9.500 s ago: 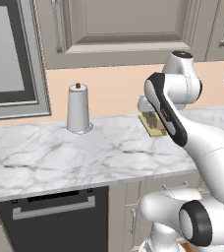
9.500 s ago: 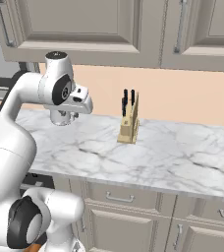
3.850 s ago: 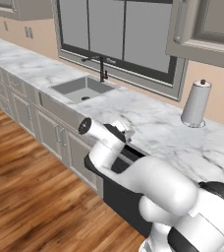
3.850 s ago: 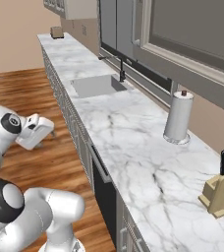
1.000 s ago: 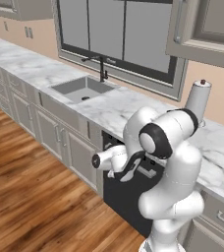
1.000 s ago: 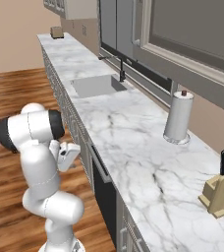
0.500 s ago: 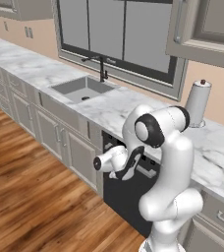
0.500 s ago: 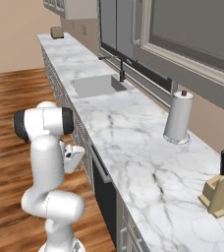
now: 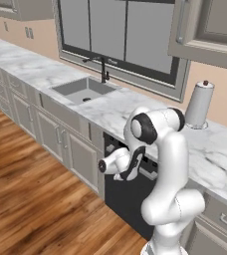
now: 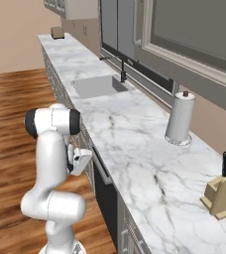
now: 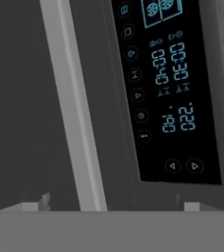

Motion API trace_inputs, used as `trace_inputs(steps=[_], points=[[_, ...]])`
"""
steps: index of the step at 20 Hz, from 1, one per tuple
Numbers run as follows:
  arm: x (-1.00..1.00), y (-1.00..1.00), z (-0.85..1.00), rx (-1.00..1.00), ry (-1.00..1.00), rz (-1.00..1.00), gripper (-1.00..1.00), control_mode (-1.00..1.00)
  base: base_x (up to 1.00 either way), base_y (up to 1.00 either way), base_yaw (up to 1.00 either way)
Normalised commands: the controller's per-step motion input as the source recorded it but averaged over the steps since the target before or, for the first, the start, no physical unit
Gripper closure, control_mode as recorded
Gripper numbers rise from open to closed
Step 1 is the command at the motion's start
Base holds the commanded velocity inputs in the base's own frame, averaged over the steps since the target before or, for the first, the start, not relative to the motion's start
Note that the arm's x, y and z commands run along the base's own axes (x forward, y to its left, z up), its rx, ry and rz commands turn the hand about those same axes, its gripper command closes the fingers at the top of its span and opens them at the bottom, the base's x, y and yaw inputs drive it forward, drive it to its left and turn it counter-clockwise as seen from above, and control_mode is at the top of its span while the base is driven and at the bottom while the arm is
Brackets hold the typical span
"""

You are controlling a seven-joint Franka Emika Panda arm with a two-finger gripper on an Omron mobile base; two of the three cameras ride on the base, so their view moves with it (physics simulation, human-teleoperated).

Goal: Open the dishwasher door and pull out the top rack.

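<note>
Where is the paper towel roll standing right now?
The paper towel roll stands upright on the marble counter, right of the sink in the left base view, near the back wall.

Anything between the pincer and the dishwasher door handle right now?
Nothing in the way. In the hand view the silver bar handle of the dishwasher door runs bare beside the control panel, close ahead.

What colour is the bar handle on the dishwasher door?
Silver-grey, against the dark charcoal door. The handle shows best in the hand view.
</note>
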Motion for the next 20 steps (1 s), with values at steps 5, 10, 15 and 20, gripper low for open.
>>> trace_inputs(steps=[5,10,15,20], points=[[0.34,-0.17,-0.34,0.0,0.0,0.0,-1.0,-1.0,0.0,0.0,0.0],[0.29,-0.14,-0.32,0.0,0.0,0.0,-1.0,-1.0,0.0,0.0,0.0],[0.27,-0.11,-0.33,-0.02,0.0,0.0,-1.0,-1.0,0.0,0.0,0.0],[0.24,-0.11,-0.32,-0.03,0.0,0.0,-1.0,-1.0,0.0,0.0,0.0]])
